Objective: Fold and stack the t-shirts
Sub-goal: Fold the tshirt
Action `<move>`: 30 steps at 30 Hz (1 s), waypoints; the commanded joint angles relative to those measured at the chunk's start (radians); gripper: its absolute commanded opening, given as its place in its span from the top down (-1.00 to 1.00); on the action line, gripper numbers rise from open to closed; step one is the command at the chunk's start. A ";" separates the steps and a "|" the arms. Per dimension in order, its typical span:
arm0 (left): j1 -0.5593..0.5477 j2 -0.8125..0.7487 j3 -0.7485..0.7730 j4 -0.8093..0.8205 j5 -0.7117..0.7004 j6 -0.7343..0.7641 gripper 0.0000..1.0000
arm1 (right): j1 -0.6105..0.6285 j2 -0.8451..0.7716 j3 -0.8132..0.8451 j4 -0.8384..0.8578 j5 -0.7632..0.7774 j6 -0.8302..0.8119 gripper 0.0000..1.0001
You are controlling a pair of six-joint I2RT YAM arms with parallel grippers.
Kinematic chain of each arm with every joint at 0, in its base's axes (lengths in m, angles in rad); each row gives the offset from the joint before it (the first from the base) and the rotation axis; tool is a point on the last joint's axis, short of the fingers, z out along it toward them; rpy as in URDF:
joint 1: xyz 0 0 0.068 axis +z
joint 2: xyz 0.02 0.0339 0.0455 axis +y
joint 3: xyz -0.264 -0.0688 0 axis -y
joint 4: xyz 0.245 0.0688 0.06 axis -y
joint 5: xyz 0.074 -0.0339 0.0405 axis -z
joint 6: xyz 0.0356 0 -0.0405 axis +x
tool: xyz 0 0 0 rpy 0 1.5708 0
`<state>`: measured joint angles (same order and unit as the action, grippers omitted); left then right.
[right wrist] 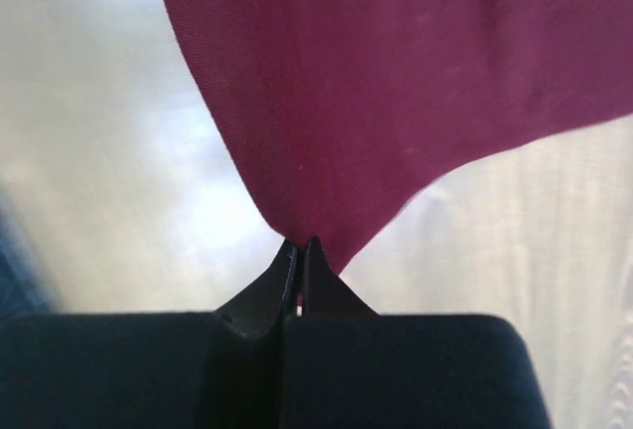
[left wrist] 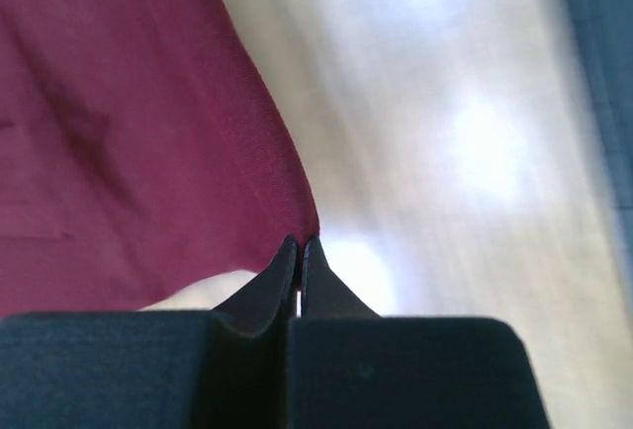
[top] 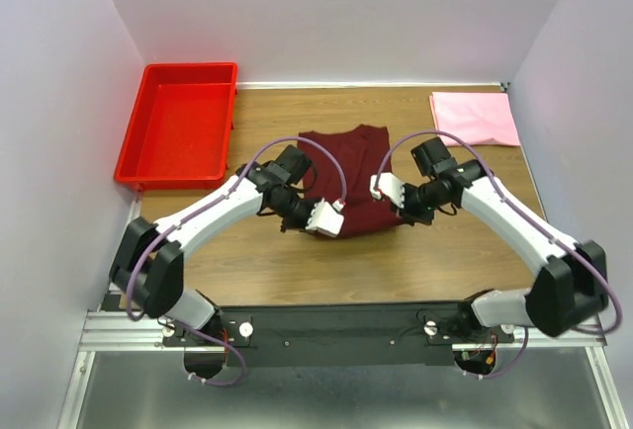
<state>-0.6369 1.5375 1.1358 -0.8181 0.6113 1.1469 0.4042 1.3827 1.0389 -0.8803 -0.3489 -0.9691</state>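
The maroon t-shirt (top: pixel 344 180) lies in the middle of the wooden table, its near part lifted. My left gripper (top: pixel 293 219) is shut on the shirt's near left corner (left wrist: pixel 297 214). My right gripper (top: pixel 413 214) is shut on its near right corner (right wrist: pixel 307 212). In both wrist views the cloth hangs from the pinched jaw tips above the table. The light pink t-shirt (top: pixel 474 118) lies folded flat at the back right corner of the table.
A bright red plastic bin (top: pixel 181 123) stands at the back left, partly over the table's left edge. Walls close in the table on the left, back and right. Bare wood (top: pixel 297 266) shows in front of the shirt.
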 commanded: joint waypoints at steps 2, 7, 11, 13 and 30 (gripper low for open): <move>-0.026 -0.129 -0.002 -0.196 0.137 -0.044 1.00 | 0.021 -0.117 0.061 -0.284 -0.107 0.068 0.99; 0.035 -0.079 0.117 -0.256 0.120 -0.020 1.00 | 0.018 0.013 0.246 -0.301 -0.084 0.050 0.99; 0.126 0.070 0.281 -0.271 0.107 0.037 1.00 | -0.013 0.175 0.343 -0.272 -0.081 -0.026 0.99; 0.181 0.176 0.340 -0.262 0.105 0.045 1.00 | -0.041 0.231 0.375 -0.257 -0.084 -0.063 0.99; 0.270 0.624 0.526 -0.033 0.059 -0.078 1.00 | -0.107 0.787 0.525 -0.020 -0.128 0.082 0.99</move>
<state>-0.3649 2.1830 1.7157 -0.8974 0.6895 1.0943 0.2874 2.1647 1.6764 -0.9668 -0.4603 -0.9371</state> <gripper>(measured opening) 0.011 0.011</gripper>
